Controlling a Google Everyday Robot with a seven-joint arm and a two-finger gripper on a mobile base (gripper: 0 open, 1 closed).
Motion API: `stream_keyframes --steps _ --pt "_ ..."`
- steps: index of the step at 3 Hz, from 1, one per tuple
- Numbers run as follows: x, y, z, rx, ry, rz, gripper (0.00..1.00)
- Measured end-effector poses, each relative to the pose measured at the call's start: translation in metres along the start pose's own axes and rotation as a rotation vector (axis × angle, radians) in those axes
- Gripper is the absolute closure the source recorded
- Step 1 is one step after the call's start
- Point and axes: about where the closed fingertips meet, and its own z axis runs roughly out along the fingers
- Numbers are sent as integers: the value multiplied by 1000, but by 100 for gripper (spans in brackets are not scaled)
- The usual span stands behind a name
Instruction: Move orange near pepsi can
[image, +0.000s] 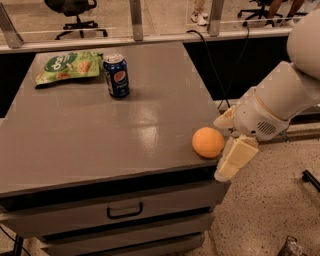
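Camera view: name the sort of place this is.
Probably an office or lab: wheeled office chairs beyond a glass partition, a grey drawer cabinet holding the orange and pepsi can, and the gripper beside the orange at the cabinet's edge.

The orange (208, 142) lies at the worktop's (75, 140) front right edge, right of the frame's centre. The gripper (224, 149) hangs just right of it, off the worktop's side, jaws apart. The pepsi can (116, 76) stands upper left, well apart from the orange, with a snack bag (67, 65) just beside it on the left. A drawer (125, 210) sits below the worktop.
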Motion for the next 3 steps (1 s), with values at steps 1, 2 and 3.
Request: stream_keyframes --steps 1,2,3 --pt "-4 -4 15 4 -37 3 41" --pt "-11 -9 28 -8 -74 11 64" --pt "-20 -20 29 -22 -90 30 87"
